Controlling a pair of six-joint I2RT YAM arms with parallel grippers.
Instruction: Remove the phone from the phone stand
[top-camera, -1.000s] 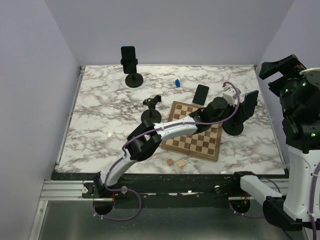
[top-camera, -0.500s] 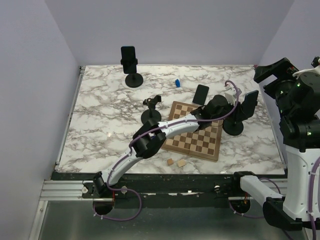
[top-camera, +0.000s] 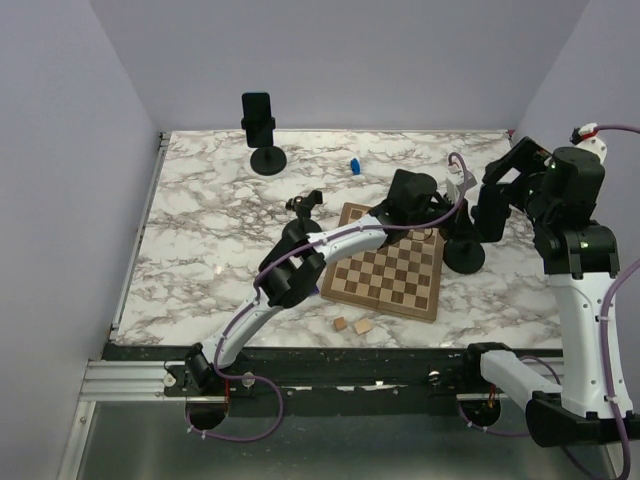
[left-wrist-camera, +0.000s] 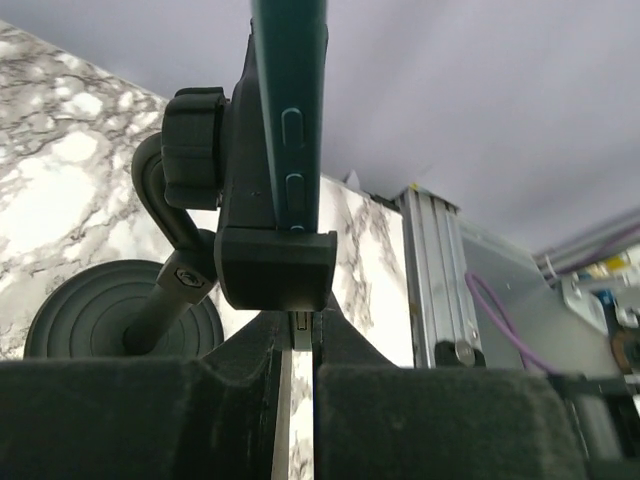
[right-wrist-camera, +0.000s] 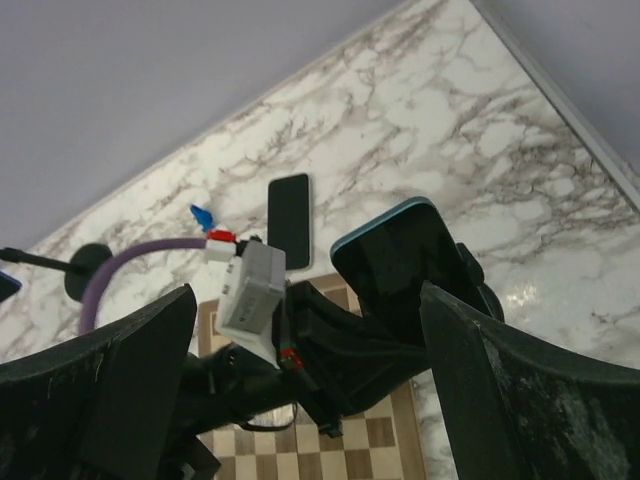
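Finds dark teal-edged phone (right-wrist-camera: 400, 260) clamped upright in black plastic stand (left-wrist-camera: 270, 255), still beyond spread, empty fingers of right gripper (right-wrist-camera: 308, 300), presumably for lift-out | notes left gripper (left-wrist-camera: 297, 345) pinched near-shut on nothing, cradle just beyond fingertips, likely to brace.

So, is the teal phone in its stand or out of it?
In. The left wrist view shows the phone upright inside the stand, bottom edge in its cradle.

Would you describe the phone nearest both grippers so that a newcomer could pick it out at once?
On the marble table, look just right of the chessboard, where a black round-based stand rises. The phone clamped in it has a teal edge; the nearby phone lies flat, and the far-left phone is black.
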